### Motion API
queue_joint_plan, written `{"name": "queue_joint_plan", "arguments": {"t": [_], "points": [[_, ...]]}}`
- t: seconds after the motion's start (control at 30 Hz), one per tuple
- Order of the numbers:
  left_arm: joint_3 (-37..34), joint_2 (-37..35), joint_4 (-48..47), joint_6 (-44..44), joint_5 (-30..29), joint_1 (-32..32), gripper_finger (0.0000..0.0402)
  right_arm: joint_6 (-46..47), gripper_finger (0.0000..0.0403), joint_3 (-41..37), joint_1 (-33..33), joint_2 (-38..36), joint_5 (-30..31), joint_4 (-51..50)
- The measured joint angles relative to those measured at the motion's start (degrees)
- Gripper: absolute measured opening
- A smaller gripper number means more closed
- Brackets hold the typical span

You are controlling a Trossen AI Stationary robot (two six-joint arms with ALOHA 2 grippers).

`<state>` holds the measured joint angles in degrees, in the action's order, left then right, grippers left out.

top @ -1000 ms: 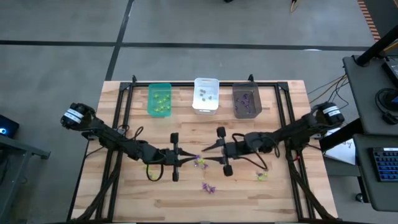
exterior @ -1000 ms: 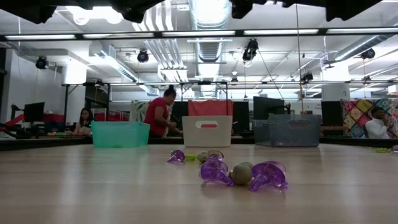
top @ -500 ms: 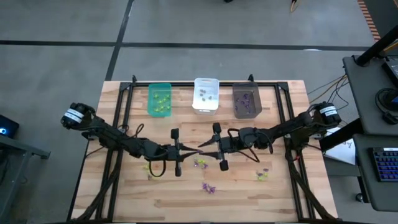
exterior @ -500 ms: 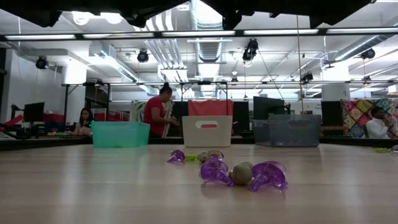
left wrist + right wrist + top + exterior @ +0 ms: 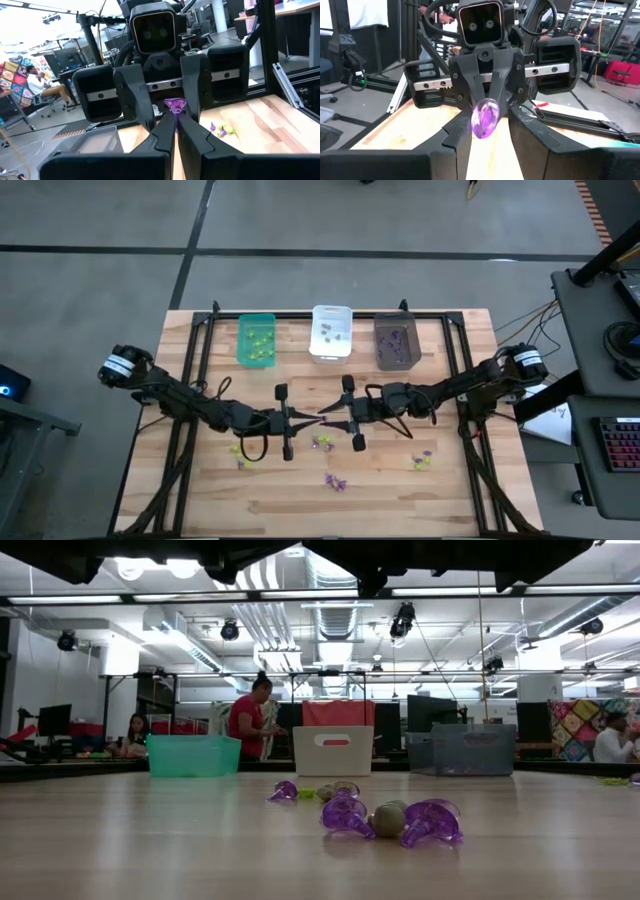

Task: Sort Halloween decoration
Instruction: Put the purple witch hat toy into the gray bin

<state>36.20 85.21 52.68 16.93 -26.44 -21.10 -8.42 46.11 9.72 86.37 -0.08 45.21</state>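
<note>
Above the desk (image 5: 200, 480) middle, my two arms meet tip to tip. My right fingers (image 5: 520, 120) are open around a purple trinket (image 5: 485, 117); my left fingers (image 5: 192, 127) are pressed together, their tips touching it. Other trinkets (image 5: 335, 481) lie on the wood below, more in the green bin (image 5: 256, 340), white bin (image 5: 331, 332) and dark grey bin (image 5: 396, 341).

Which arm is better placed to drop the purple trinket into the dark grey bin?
Right. The purple trinket, pinched in the left tool, sits at the right tool, and the dark grey bin lies on the right arm's side.
</note>
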Motion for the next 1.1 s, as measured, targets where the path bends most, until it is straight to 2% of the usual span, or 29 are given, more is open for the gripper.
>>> {"name": "queue_joint_plan", "arguments": {"t": [0.17,0.43,0.63,0.77,0.87,1.1], "points": [[-0.22,0.0,-0.69,0.05,-0.02,0.0,0.0,-0.1,0.0104,0.0,0.0,0.0,-0.04,-0.01],[-0.3,0.0,-1.5,0.13,-0.14,0.08,0.0,-0.13,0.0031,0.0,0.0,0.0,-0.11,0.02],[-0.35,0.0,-1.46,-0.23,-0.45,0.22,0.0,0.37,0.003,0.0,-0.04,0.0,0.07,0.02],[-0.35,0.0,-1.5,-2.74,-2.83,0.36,0.0003,2.22,0.003,0.0,-0.76,-0.1,0.2,-0.08],[-0.35,0.0,-1.78,-4.06,-2.75,0.37,0.0023,3.9,0.003,0.0,-1.51,-0.28,-0.03,-0.71],[-0.39,0.0,-3.63,-4.53,-3.7,0.5,0.0097,6.55,0.003,0.0,-3.54,-1.61,-0.42,-4.94]]}}
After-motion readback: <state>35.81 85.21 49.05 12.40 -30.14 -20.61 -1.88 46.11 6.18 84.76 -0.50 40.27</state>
